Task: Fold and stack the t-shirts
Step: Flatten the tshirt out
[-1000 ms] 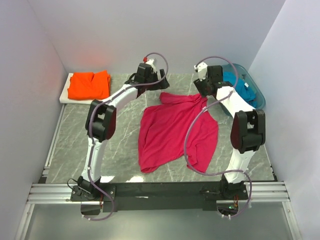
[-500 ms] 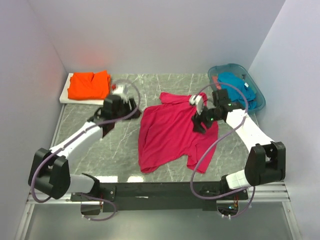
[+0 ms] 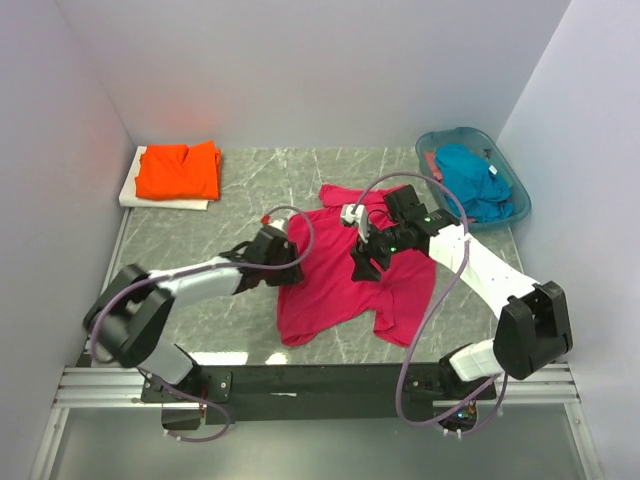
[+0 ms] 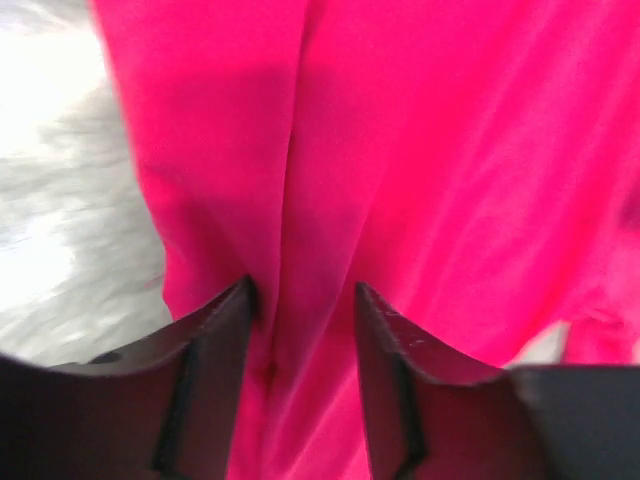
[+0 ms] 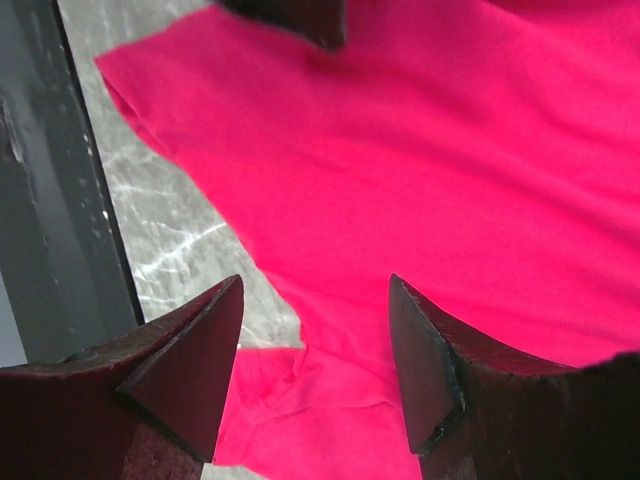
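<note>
Magenta-red t-shirt [image 3: 335, 295]: lies opened out and rumpled on the middle of the table, one narrow end toward the far side and the wider end toward the near edge. Soft creases run along its length.
Left gripper [image 3: 284, 264]: sits low at the left border of the magenta-red t-shirt, its arm stretched in from the near left.
Left fingers [image 4: 215, 335]: stand on either side of a raised crease of the magenta cloth, partway closed, with cloth filling the gap. Whether they pinch the crease or only straddle it cannot be told.
Right gripper [image 3: 363, 266]: is over the middle of the same shirt, its arm reaching in from the near right.
Right fingers [image 5: 190, 350]: are spread wide and released, with nothing between them. Under the gap lies flat magenta cloth and a small folded flap at the shirt's border, with bare marble just beside it.
Orange t-shirt [image 3: 178, 170]: lies folded on a white pad [image 3: 128, 190] in the far left corner, well apart from both arms.
Teal-blue t-shirt [image 3: 468, 170]: is bunched up inside the basket at the far right.
Basket [image 3: 522, 200]: is translucent teal plastic and sits close to the right wall, beyond the right arm.
Table [image 3: 170, 235]: has a grey marble top with pale veins.
Rail [image 3: 100, 385]: is aluminium, runs along the near edge and carries both arm bases.
Walls [image 3: 300, 70]: are pale and plain on the left, far and right sides.
</note>
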Motion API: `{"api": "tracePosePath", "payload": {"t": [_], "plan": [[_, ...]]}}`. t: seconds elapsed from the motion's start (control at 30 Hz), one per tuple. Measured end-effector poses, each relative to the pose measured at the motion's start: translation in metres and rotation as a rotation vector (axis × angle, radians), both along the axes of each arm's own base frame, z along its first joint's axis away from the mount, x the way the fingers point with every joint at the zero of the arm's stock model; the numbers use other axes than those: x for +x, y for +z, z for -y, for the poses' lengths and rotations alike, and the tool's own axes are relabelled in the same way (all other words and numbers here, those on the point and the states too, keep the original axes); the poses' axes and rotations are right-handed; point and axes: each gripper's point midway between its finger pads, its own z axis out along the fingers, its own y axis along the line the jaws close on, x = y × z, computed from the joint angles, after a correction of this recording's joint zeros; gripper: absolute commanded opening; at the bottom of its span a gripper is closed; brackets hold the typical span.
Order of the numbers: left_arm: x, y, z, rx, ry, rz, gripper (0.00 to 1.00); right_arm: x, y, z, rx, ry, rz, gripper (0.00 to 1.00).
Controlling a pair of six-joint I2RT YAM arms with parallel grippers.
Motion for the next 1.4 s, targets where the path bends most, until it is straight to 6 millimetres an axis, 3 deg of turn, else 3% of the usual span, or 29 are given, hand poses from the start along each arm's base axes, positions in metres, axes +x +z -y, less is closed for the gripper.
{"api": "tracePosePath", "payload": {"t": [0.1, 0.13, 0.2, 0.23, 0.4, 0.5, 0.57, 0.6, 0.67, 0.73, 0.8, 0.9, 0.97, 1.07, 1.23, 1.33, 1.4], "plan": [[-0.001, -0.016, 0.008, 0.087, -0.007, -0.014, 0.46, -0.002, 0.004, 0.001, 0.025, -0.012, 0.0, 0.67], [-0.003, -0.02, 0.01, 0.119, -0.008, -0.014, 0.39, -0.004, 0.006, 0.001, 0.035, -0.013, 0.002, 0.67], [-0.003, -0.018, 0.015, 0.16, -0.005, 0.009, 0.21, -0.005, 0.008, 0.004, 0.053, -0.021, -0.001, 0.67], [-0.003, -0.015, 0.018, 0.171, -0.006, 0.022, 0.0, -0.005, 0.009, 0.006, 0.06, -0.027, -0.003, 0.67], [-0.006, 0.001, 0.036, 0.226, -0.052, 0.104, 0.01, 0.001, 0.012, 0.013, 0.082, -0.058, -0.01, 0.67], [-0.009, 0.026, 0.071, 0.249, -0.132, 0.197, 0.01, 0.004, 0.02, 0.02, 0.097, -0.08, 0.012, 0.67], [-0.013, 0.043, 0.105, 0.224, -0.193, 0.244, 0.11, 0.008, 0.03, 0.031, 0.112, -0.113, 0.045, 0.67], [-0.015, 0.05, 0.127, 0.197, -0.227, 0.258, 0.35, 0.012, 0.036, 0.04, 0.119, -0.138, 0.067, 0.68], [-0.018, 0.051, 0.16, 0.155, -0.29, 0.257, 0.58, 0.02, 0.047, 0.06, 0.128, -0.196, 0.116, 0.68], [-0.021, 0.041, 0.182, 0.137, -0.337, 0.244, 0.64, 0.026, 0.056, 0.08, 0.127, -0.258, 0.16, 0.68], [-0.031, 0.02, 0.191, 0.161, -0.367, 0.217, 0.66, 0.03, 0.061, 0.093, 0.119, -0.293, 0.197, 0.69], [-0.046, 0.002, 0.185, 0.227, -0.379, 0.189, 0.7, 0.032, 0.063, 0.099, 0.111, -0.308, 0.218, 0.69], [-0.048, 0.006, 0.178, 0.246, -0.35, 0.206, 0.75, 0.032, 0.062, 0.1, 0.104, -0.307, 0.219, 0.69], [-0.046, 0.029, 0.157, 0.242, -0.284, 0.256, 0.78, 0.033, 0.057, 0.1, 0.096, -0.306, 0.2, 0.69], [-0.042, 0.088, 0.113, 0.1, -0.136, 0.332, 0.77, 0.033, 0.05, 0.101, 0.087, -0.306, 0.173, 0.69], [-0.03, 0.099, 0.085, 0.008, -0.02, 0.331, 0.66, 0.033, 0.049, 0.1, 0.088, -0.303, 0.166, 0.68], [-0.018, 0.085, 0.065, -0.017, 0.065, 0.292, 0.6, 0.033, 0.047, 0.1, 0.087, -0.303, 0.159, 0.68]]}}
